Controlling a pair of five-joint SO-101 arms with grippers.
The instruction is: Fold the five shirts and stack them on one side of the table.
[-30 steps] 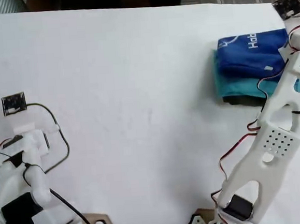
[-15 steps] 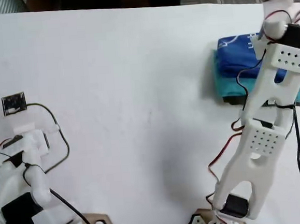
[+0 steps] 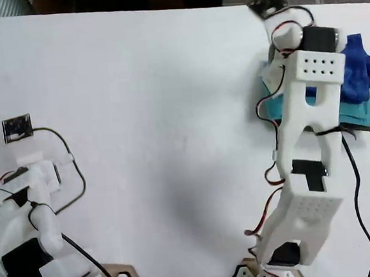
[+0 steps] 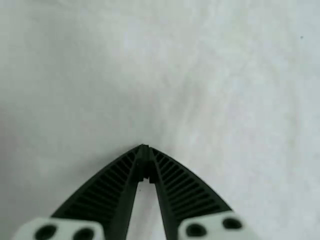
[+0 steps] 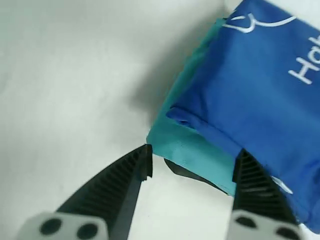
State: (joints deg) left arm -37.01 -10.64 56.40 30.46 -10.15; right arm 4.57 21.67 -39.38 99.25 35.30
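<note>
Stack (image 3: 357,111) of folded shirts sits at the upper right of the high view, close to the right edge of the table (image 3: 136,84). That fits the "one side" part of the task. Blue shirt (image 3: 357,67) is on top, teal shirt (image 3: 272,106) under it, and a dark layer (image 5: 192,175) at the bottom. I can make out three layers and can't count more. Right arm (image 3: 305,122) reaches up the frame and lies right over the stack, likely to tidy or square a corner rather than to fetch anything. Right gripper (image 5: 194,156) is spread wide with nothing clamped, one jaw on each side of the teal corner where it sticks out past the blue. That looks like a set-up to pinch or nudge the corner, but that's a guess. Left arm (image 3: 24,209) is parked at the lower left, well apart from the stack and probably just keeping out of the way. Left gripper (image 4: 144,162) is clenched with its tips meeting, nothing between them, over bare white table. View differences: the high view shows the blue top bunched and rumpled at the far right of the stack, and the arm covers the stack's middle. The right wrist view shows the layer order, the offset corner and the jaw spread. The left wrist view confirms closed tips.
</note>
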